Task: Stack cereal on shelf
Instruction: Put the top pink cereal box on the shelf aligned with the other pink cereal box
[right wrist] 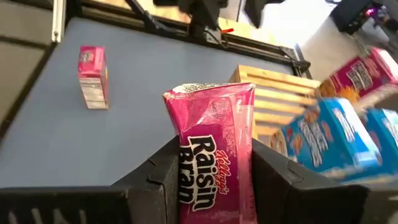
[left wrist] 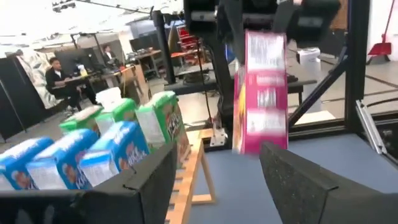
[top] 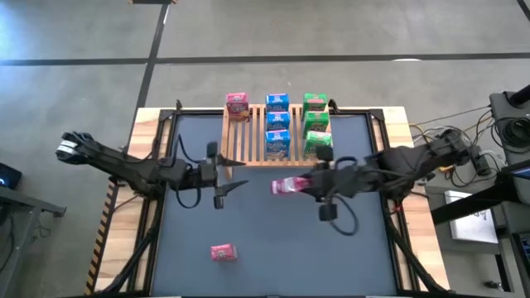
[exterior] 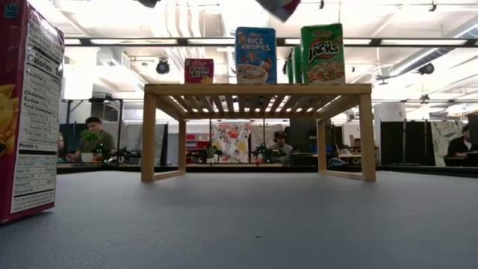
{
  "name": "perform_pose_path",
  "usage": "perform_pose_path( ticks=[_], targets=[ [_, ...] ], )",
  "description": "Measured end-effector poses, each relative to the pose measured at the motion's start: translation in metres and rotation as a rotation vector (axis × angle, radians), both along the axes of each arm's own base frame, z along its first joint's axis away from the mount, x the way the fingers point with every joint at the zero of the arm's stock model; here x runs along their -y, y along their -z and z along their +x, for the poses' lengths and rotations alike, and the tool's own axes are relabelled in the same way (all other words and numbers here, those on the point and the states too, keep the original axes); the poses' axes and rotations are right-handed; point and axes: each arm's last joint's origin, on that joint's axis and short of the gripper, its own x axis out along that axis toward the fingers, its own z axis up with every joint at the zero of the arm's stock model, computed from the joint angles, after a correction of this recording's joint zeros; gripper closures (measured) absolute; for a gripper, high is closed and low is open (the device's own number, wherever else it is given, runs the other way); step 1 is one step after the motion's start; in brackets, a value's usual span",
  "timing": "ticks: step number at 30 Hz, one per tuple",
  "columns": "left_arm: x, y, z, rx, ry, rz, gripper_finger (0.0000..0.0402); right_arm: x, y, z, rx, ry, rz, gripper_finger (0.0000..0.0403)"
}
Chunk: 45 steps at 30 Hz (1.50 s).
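Note:
My right gripper (top: pixel 308 184) is shut on a pink Raisin Bran box (right wrist: pixel 214 149) in the air just near of the wooden rack (top: pixel 248 141). My left gripper (top: pixel 224 178) hangs open by the rack's near left corner and touches nothing. On the rack's slats stand one pink box (top: pixel 238 106), three blue boxes (top: pixel 277 124) and three green boxes (top: pixel 317 126). A further pink box (top: pixel 223 252) stands on the dark table near its near edge. It looms large in the low view (exterior: pixel 26 112). My right gripper pinches the pink box between its two fingers (right wrist: pixel 155 180), one on each broad face, at the end nearest the wrist (right wrist: pixel 211 186). The fingers come slanting down from the table's right and lie along the box. The box is lifted clear, its crimped end (right wrist: pixel 208 93) pointing left.
The rack's left column holds one box, with bare slats (top: pixel 238 141) near of it. Mostly bare dark table (top: pixel 273 240) lies between the rack and the near edge. People sit at desks in the room beyond (exterior: pixel 93 134).

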Motion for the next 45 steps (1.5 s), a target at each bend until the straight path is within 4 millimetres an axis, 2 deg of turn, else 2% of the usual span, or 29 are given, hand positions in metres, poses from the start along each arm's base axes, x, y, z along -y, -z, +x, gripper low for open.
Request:
perform_pose_path(
  ticks=[8, 12, 16, 21, 31, 45],
  targets=[
    [0.005, -0.030, 0.019, -0.179, -0.004, -0.029, 0.0100, 0.007, 0.003, 0.050, -0.038, 0.026, -0.060, 0.0264],
    [0.010, -0.034, 0.035, -0.284, -0.012, -0.026, 0.0057, 0.003, 0.000, 0.063, -0.034, 0.014, -0.076, 0.0264],
    [0.014, -0.033, 0.049, -0.333, -0.016, -0.027, 0.0040, 0.001, -0.001, 0.069, -0.046, 0.005, -0.079, 0.0264],
    [0.016, -0.030, 0.055, -0.353, -0.017, -0.025, 0.0049, 0.000, -0.003, 0.071, -0.041, -0.007, -0.071, 0.0264],
    [0.016, -0.040, 0.043, -0.342, 0.093, -0.120, 0.0101, 0.001, -0.005, 0.068, -0.029, -0.001, -0.066, 0.0264],
    [0.013, -0.023, 0.060, -0.374, 0.005, -0.158, 0.0116, 0.000, -0.005, 0.071, -0.012, -0.005, -0.069, 0.0264]
  ],
)
